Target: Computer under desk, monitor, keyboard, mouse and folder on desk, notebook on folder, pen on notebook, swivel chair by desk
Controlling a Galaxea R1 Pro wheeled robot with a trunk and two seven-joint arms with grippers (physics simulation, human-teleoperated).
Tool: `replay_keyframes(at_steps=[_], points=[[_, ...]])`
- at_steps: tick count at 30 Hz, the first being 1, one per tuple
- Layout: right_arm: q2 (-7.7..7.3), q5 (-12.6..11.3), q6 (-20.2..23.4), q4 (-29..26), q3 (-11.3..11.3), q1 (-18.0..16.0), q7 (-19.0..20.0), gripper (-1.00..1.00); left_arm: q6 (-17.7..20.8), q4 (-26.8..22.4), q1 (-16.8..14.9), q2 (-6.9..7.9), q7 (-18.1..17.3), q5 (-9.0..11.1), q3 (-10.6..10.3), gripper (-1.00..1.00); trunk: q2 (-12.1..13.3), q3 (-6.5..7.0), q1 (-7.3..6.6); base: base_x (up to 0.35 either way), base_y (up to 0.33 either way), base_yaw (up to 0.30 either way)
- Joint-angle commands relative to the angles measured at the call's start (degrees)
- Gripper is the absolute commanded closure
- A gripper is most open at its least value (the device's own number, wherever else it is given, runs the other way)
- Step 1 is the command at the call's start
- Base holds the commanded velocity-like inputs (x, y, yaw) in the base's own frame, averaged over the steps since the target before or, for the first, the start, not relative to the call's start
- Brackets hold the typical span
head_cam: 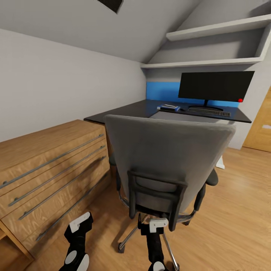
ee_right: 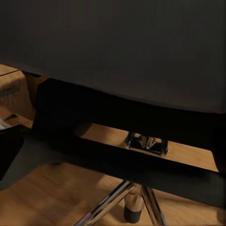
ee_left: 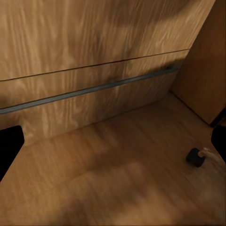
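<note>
The swivel chair (head_cam: 165, 150) stands with its grey back toward me, in front of the black desk (head_cam: 124, 113). On the desk stands the wide monitor (head_cam: 215, 86) with the keyboard (head_cam: 205, 110) at its foot. Left of the keyboard lies the blue folder (head_cam: 168, 109) with the paler notebook (head_cam: 170, 106) on it; the pen is too small to make out and the computer is hidden. My left gripper (head_cam: 79, 223) hangs open low beside the oak drawers. My right gripper (head_cam: 154, 225) is open just behind the chair's lower back, above its chrome base (ee_right: 127, 197).
Oak drawers (head_cam: 49, 169) with long metal handles (ee_left: 94, 89) line the left wall, close to my left arm. A chair castor (ee_left: 195, 157) sits on the wood floor nearby. An oak door (head_cam: 260, 128) is at the right, white shelves (head_cam: 210, 45) above the desk.
</note>
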Motion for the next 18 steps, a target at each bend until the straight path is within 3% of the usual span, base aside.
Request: replay_keyframes(at_steps=[1,13,18], points=[[0.0,-0.38,-0.39,0.09,0.34,-0.09,-0.3,-1.0,-0.31,0.01,-0.02,0.05,0.25,0.53,-0.23,-1.0,-0.02,0.02,-0.01,0.0,0.0,-0.202],[0.0,-0.38,-0.54,0.1,0.34,-0.11,-0.3,-1.0,-0.33,0.07,-0.02,0.05,0.25,0.53,-0.23,-1.0,-0.02,0.83,-0.01,-0.027,0.028,-0.203],[0.0,-0.32,-0.54,0.1,0.35,-0.1,-0.3,-1.0,-0.32,0.48,-0.02,-0.02,0.21,0.53,-0.26,-1.0,-0.02,0.99,-0.01,-0.051,0.051,-0.086]])
